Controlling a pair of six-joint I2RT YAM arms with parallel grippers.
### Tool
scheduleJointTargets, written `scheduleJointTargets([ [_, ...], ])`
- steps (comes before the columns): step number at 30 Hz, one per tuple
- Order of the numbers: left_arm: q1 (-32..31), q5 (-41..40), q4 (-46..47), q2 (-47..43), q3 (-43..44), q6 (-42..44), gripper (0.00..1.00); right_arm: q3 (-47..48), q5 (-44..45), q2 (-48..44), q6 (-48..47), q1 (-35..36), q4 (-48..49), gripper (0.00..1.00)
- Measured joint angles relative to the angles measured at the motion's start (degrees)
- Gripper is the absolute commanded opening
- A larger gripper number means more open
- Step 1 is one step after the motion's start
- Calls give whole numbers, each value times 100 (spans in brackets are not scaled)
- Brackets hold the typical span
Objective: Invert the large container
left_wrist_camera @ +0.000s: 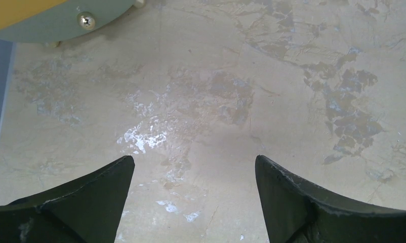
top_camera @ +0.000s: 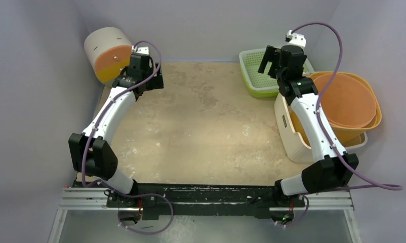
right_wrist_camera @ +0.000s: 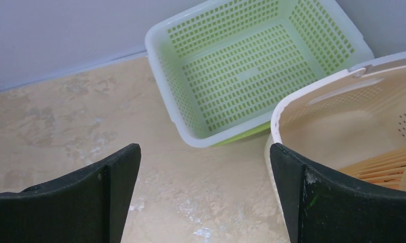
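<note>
The large container (top_camera: 291, 132) is a cream tub standing upright at the table's right side, with an orange tub (top_camera: 349, 101) nested inside it. In the right wrist view its rounded near corner and rim (right_wrist_camera: 275, 117) show at the right, with slots and small holes in its inner wall. My right gripper (top_camera: 270, 62) is open and empty, hovering above the table just left of that rim (right_wrist_camera: 205, 147); its right finger (right_wrist_camera: 312, 192) overlaps the tub's corner in the view. My left gripper (top_camera: 150, 79) is open and empty over bare table (left_wrist_camera: 193, 162) at the far left.
A green and white perforated basket (top_camera: 257, 73) sits at the back, also in the right wrist view (right_wrist_camera: 251, 66), close to the tub. A cream and orange round drawer unit stands at the back left, its drawer fronts showing (left_wrist_camera: 49, 20). Walls enclose three sides.
</note>
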Motion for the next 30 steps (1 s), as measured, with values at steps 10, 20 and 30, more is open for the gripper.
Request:
scheduleJointTargets([
  [10,0,7,-20,0,94,7,86,107,15,131,-660,0,-225,100],
  [20,-17,199,11,-15,-79,-20,86,1558,599,951,-1014,2,-1497,84],
  [30,-461,437,157,-13,-844,-199,86,1980,1397,358,-332,0,-2704,67],
])
